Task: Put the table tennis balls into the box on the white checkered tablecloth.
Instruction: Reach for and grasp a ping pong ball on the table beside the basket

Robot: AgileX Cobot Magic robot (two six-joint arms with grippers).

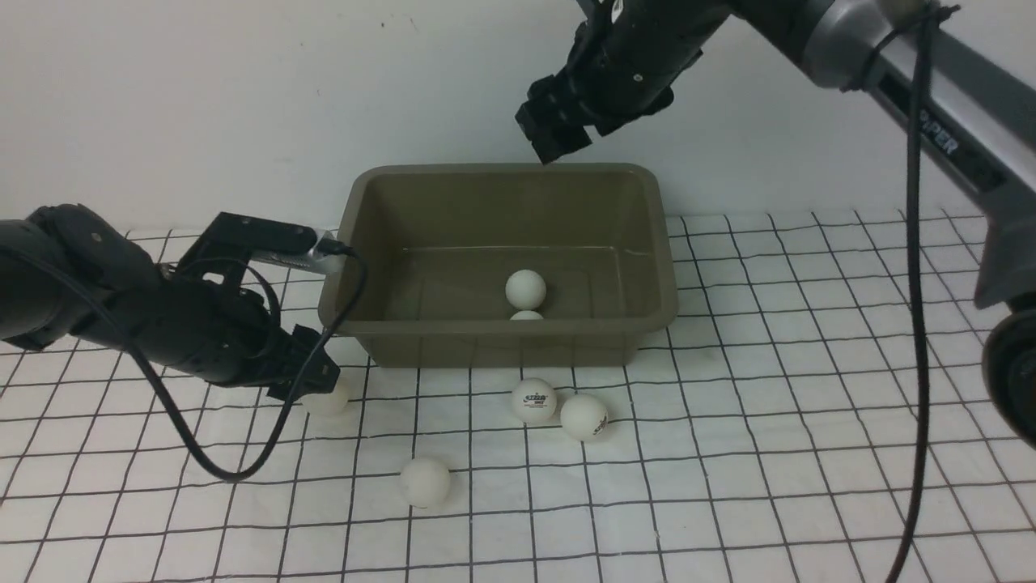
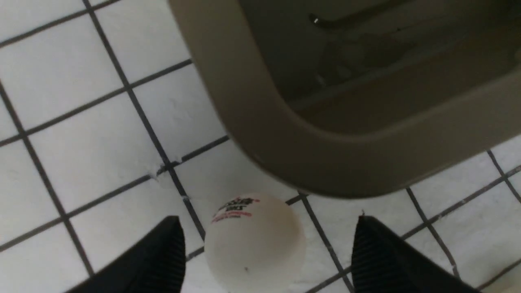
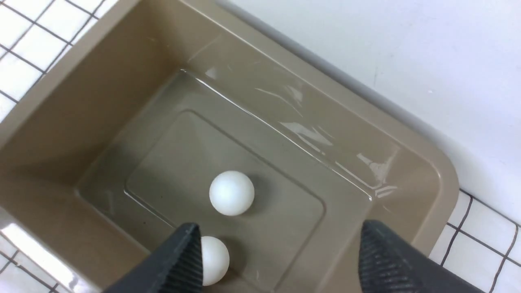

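Note:
The olive-brown box (image 1: pixel 660 243) stands on the white checkered tablecloth (image 1: pixel 769 405) against the wall. Two table tennis balls (image 1: pixel 525 289) (image 1: pixel 527 315) lie inside it, also visible in the right wrist view (image 3: pixel 231 193) (image 3: pixel 215 260). Several more lie on the cloth in front: two logo balls (image 1: pixel 533 400) (image 1: pixel 583 416), a plain one (image 1: pixel 424 482), and one (image 1: pixel 328 398) at the box's front left corner. My left gripper (image 1: pixel 312 372) is low over that ball (image 2: pixel 254 244), open, a finger on each side without touching. My right gripper (image 1: pixel 554 129) hangs open and empty above the box's back rim.
The white wall rises directly behind the box (image 3: pixel 443 175). The left arm's cable (image 1: pixel 243 474) loops down onto the cloth near the plain ball. The box's front left corner (image 2: pixel 285 162) sits close ahead of the left fingers.

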